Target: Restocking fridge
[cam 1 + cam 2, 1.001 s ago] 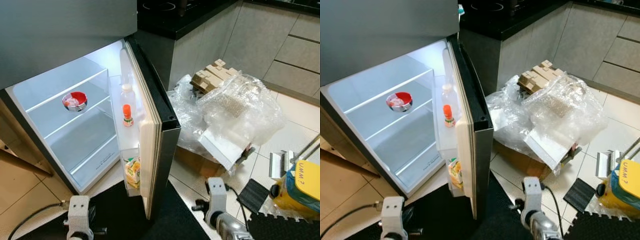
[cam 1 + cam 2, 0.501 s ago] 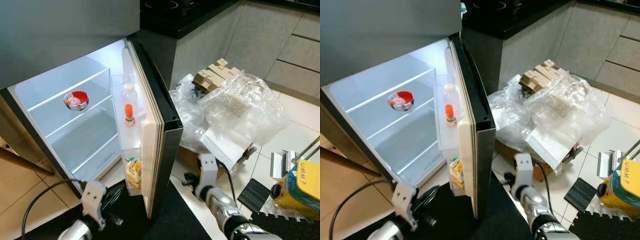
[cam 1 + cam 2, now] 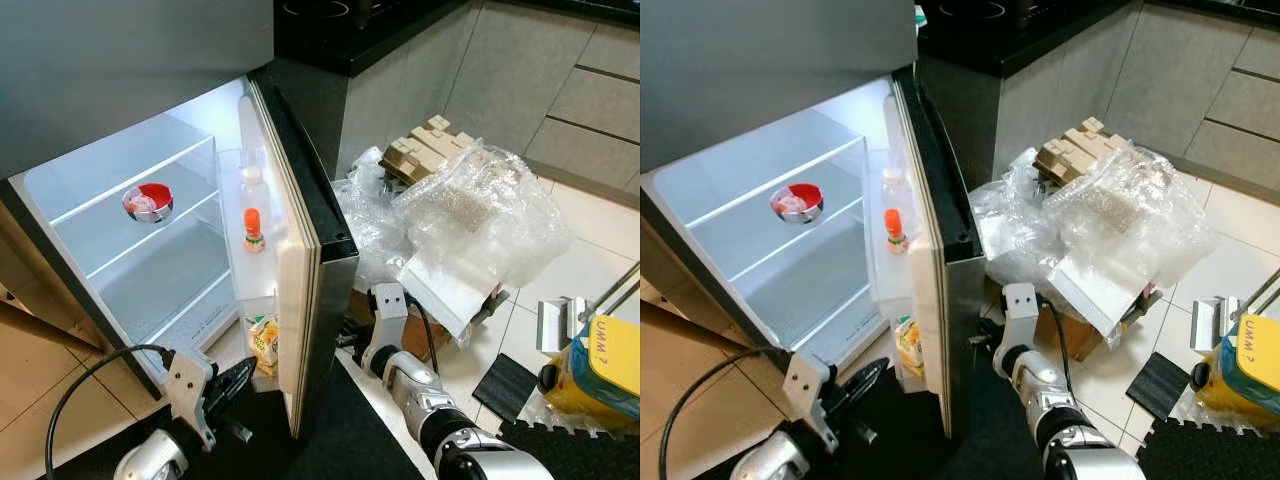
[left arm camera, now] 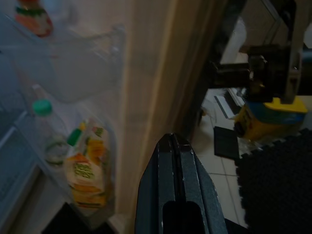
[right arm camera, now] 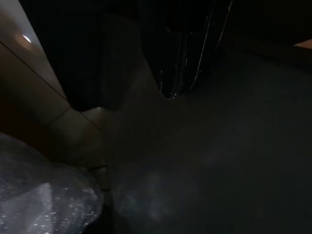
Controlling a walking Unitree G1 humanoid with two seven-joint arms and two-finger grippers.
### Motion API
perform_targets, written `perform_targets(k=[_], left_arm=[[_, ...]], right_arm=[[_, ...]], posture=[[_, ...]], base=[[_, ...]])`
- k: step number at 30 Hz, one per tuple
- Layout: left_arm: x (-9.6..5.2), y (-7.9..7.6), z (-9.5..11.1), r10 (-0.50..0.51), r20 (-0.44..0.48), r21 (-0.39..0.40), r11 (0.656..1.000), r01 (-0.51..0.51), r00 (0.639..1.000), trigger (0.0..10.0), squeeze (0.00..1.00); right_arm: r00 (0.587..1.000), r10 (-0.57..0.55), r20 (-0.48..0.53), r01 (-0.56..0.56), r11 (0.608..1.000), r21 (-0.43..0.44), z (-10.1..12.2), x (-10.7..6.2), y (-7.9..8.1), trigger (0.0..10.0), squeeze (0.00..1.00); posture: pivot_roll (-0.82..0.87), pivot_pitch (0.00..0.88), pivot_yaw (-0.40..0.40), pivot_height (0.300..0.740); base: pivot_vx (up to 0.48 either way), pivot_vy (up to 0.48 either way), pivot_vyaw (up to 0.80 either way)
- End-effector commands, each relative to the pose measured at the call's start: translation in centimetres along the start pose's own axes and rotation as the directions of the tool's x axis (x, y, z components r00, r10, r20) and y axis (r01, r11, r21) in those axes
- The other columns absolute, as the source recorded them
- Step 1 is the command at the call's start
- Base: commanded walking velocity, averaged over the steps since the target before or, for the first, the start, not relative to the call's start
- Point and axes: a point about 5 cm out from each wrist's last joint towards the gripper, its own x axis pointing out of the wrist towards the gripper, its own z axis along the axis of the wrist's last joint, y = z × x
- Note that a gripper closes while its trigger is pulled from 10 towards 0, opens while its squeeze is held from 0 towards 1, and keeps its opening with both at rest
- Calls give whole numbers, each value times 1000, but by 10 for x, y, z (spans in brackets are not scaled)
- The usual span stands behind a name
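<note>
The fridge (image 3: 120, 250) stands open, and its door (image 3: 300, 300) swings toward me. A red bowl (image 3: 148, 202) sits on an inner shelf. The door racks hold a clear bottle (image 3: 254, 190), a small orange bottle (image 3: 254, 230) and a yellow juice pack (image 3: 265, 342). My left gripper (image 3: 243, 375) is low on the inner side of the door, close to the juice pack, fingers (image 4: 173, 146) shut with nothing in them. My right gripper (image 3: 347, 340) is on the door's outer side, low down and very near its dark face, and its fingers (image 5: 178, 73) look shut.
A heap of bubble wrap (image 3: 470, 220) over cardboard pieces (image 3: 425, 150) lies to the right of the door. A yellow container (image 3: 605, 370), a black pad (image 3: 505, 390) and a foam mat (image 3: 560, 450) are at the right. A cable (image 3: 80, 390) trails from my left arm.
Both arms came up and forward. The left gripper turned toward the door's lower rack, and the right gripper moved left to the door's outer face.
</note>
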Motion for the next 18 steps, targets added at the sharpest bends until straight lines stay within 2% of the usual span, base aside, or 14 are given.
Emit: perform_targets(k=[1, 2, 7, 8, 10, 11, 12, 14, 15, 16, 17, 18], left_arm=[[-6, 3, -1, -5, -25, 10, 1000, 5, 1000, 10000, 0], [-6, 3, -1, -5, -25, 10, 1000, 5, 1000, 10000, 0], [-12, -2, -1, -20, -47, -7, 1000, 20, 999, 10000, 0], [-13, -3, -1, -22, -49, -10, 1000, 21, 999, 10000, 0], [-14, -5, -1, -23, -52, -15, 1000, 23, 998, 10000, 0], [-14, -5, -1, -23, -52, -15, 1000, 23, 998, 10000, 0], [-14, -6, -1, -22, -57, -17, 1000, 21, 998, 10000, 0], [-14, -6, -3, -17, -62, -16, 1000, 16, 998, 10000, 0], [-15, -5, -4, -7, -64, -13, 1000, 6, 998, 10000, 0], [-15, -5, -4, 0, -65, -12, 1000, -1, 998, 10000, 0], [-15, -4, -5, 4, -68, -11, 1000, -5, 998, 10000, 0], [-15, -3, -6, 14, -74, -4, 1000, -15, 997, 10000, 0]], right_arm=[[997, 69, 19, -68, 997, -26, 7, 7, 14, 0, 0], [997, 69, 19, -68, 997, -26, 7, 7, 14, 0, 0], [967, 249, 47, -247, 968, -44, 18, 24, 59, 0, 0], [939, 340, 58, -338, 940, -35, 19, 26, 75, 0, 0], [886, 457, 82, -458, 889, -11, 20, 27, 96, 0, 0], [886, 457, 82, -458, 889, -11, 20, 27, 96, 0, 0], [837, 536, 106, -541, 841, 24, 20, 26, 112, 0, 0], [839, 536, 92, -540, 842, 16, 16, 25, 113, 0, 0], [890, 453, 45, -454, 891, -3, 9, 24, 98, 0, 0], [918, 396, 18, -395, 918, -16, 4, 23, 88, 0, 0], [954, 299, -16, -299, 953, -38, -1, 21, 71, 235, 0], [977, 210, -42, -212, 976, -49, -6, 17, 55, 1569, 0]], posture=[[-78, 84, -49, 736], [-78, 84, -49, 736], [-78, 85, -52, 736], [-77, 85, -53, 736], [-74, 85, -55, 736], [-74, 85, -55, 736], [-67, 85, -59, 736], [-67, 84, -61, 736], [-66, 85, -62, 736], [-66, 85, -62, 736], [-65, 84, -63, 736], [-65, 84, -63, 736]], base=[[0, 0, 0], [0, 0, 0], [0, 0, 0], [0, 0, 0], [0, 0, 0], [0, 0, 0], [0, 0, 0], [0, 0, 0], [0, 0, 0], [0, 0, 0], [0, 0, 0], [0, 0, 0]])
